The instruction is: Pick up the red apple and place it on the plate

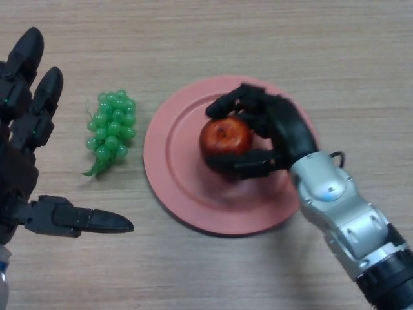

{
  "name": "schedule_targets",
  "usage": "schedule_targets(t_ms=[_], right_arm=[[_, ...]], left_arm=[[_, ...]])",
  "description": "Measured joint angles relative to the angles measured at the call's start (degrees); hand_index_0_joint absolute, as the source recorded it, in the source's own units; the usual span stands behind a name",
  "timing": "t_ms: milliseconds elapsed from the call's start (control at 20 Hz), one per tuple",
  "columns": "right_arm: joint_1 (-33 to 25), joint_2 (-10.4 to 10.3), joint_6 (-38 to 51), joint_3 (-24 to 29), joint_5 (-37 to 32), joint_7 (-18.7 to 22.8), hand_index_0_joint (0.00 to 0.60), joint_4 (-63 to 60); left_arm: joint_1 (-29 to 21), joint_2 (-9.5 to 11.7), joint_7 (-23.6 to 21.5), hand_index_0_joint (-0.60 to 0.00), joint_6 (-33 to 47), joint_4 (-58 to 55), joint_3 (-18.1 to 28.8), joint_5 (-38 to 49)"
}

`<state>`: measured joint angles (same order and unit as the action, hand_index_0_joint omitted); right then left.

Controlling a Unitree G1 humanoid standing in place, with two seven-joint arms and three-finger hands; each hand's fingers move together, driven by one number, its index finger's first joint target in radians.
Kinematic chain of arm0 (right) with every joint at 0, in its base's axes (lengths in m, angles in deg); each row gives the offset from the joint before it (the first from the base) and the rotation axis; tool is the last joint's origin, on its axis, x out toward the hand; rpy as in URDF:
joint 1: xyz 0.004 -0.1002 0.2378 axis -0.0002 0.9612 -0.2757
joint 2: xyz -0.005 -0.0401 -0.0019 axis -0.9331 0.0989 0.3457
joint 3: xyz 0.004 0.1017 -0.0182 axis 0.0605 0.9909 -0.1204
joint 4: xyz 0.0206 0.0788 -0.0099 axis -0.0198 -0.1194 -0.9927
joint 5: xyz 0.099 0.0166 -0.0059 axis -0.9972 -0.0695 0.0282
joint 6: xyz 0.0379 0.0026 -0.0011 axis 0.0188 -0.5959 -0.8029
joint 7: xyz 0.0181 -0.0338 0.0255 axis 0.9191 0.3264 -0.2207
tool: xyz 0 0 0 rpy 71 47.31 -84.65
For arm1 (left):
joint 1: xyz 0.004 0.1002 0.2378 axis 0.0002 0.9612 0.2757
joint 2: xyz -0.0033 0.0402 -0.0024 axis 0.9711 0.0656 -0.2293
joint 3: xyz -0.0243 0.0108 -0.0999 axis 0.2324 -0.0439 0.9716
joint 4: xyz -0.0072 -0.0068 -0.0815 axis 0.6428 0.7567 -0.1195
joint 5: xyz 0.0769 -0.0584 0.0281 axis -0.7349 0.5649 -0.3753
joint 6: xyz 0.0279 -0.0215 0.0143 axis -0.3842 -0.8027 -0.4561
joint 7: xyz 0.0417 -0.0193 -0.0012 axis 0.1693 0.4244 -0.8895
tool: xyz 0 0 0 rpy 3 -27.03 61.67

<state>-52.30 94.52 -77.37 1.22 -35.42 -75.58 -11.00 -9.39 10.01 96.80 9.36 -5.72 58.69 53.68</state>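
One round red apple [224,137] with its stem dimple facing up sits over the middle of the one round pink plate [173,161]. My right hand [277,132] is curled around this apple, fingers on its far side and thumb on its near side. One bunch of green plastic grapes [111,129] lies just beside the plate, on its left. My left hand [29,148] hovers at the left edge, fingers straight, holding nothing. Everything rests on a light wooden table [271,39].

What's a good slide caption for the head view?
Right hand grips the red apple over the pink plate; left hand open beside green grapes.
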Motion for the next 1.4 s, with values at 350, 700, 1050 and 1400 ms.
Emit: schedule_targets(t_ms=[350,700,1050,1400], right_arm=[[3.0,0.0,0.4,1.9,9.3,-7.3,0.0,7.8],[5.9,-0.1,-5.2,2.3,9.8,-10.2,0.0,17.6],[14.4,0.1,-15.3,15.7,5.3,-17.9,0.0,41.4],[28.9,2.8,-13.2,23.9,-5.9,-14.8,0.0,53.6]], left_arm=[[0.3,-0.2,0.0,0.0,0.1,-0.1,-0.5,-1.0],[0.9,-0.7,0.0,0.0,0.4,-0.4,-1.9,-1.1],[0.5,-0.6,0.3,0.0,0.4,-0.7,-2.1,-1.0],[-0.8,-0.2,0.3,0.0,0.4,0.8,-0.4,-0.7]])
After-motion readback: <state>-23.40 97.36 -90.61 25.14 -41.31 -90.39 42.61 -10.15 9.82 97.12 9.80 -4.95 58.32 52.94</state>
